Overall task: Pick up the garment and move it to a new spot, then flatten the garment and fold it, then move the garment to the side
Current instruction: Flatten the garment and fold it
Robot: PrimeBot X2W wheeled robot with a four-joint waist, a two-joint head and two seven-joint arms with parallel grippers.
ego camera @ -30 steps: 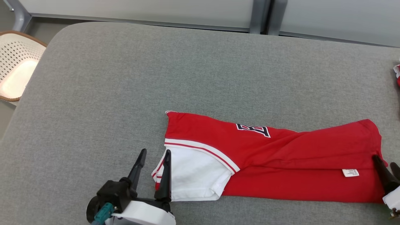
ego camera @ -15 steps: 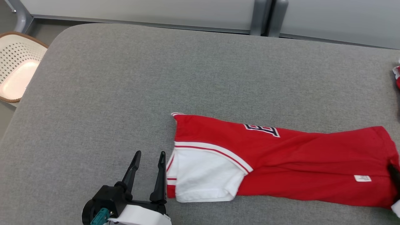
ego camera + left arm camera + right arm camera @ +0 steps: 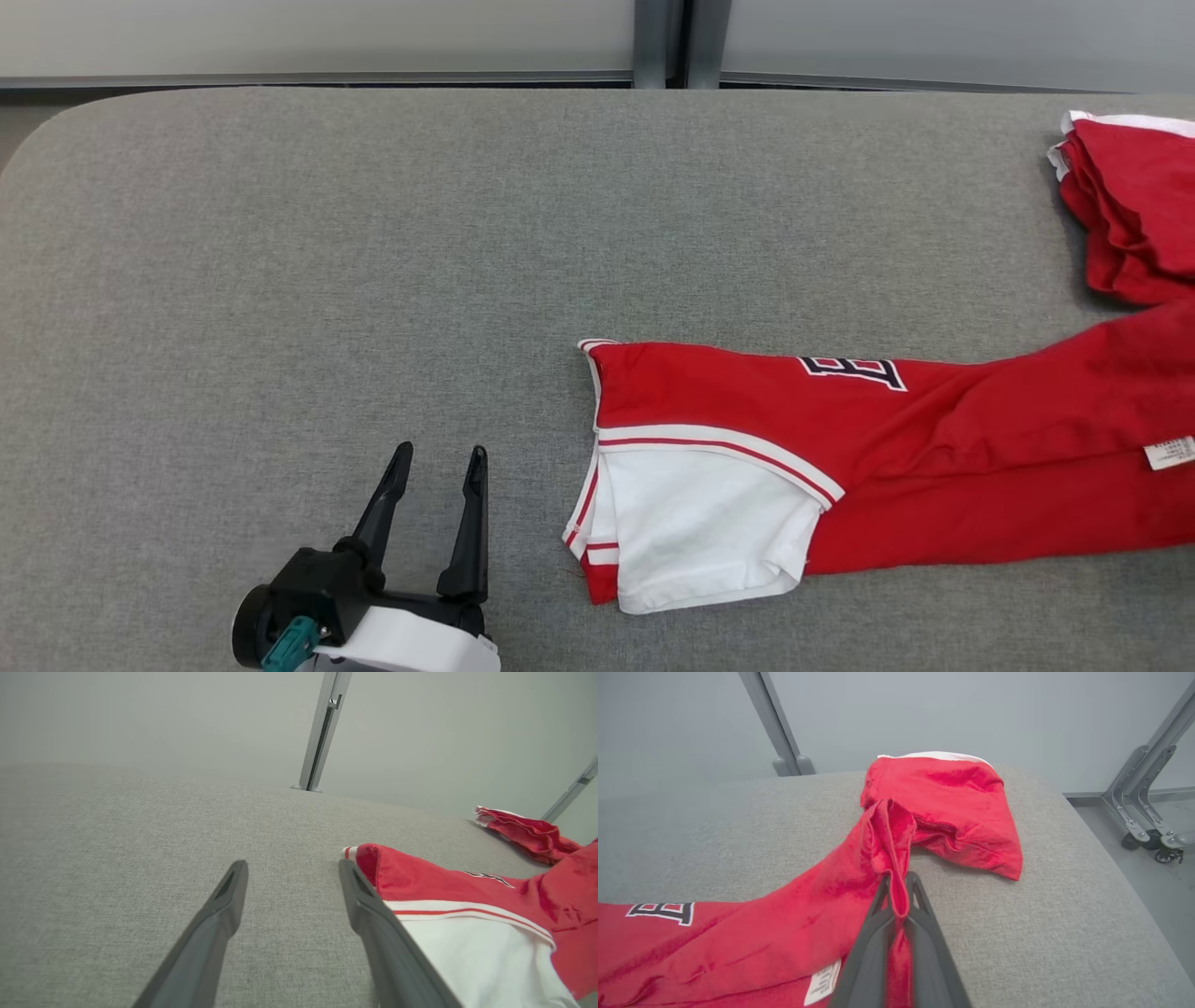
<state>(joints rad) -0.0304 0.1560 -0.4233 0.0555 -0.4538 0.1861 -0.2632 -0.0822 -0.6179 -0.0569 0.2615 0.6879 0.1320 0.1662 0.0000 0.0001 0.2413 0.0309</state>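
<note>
While the right gripper (image 3: 899,881) pinches a bunched red hem | garment (image 3: 840,467): stretched along the table's (image 3: 280,280) near edge | left gripper (image 3: 441,452): spread, empty, over the table's near-left part | handling: probably light, limp, drapes; best taken by hems or corners

Garment (image 3: 934,485) right end cut off by head view edge; label (image 3: 1169,453) print illegible.
</note>
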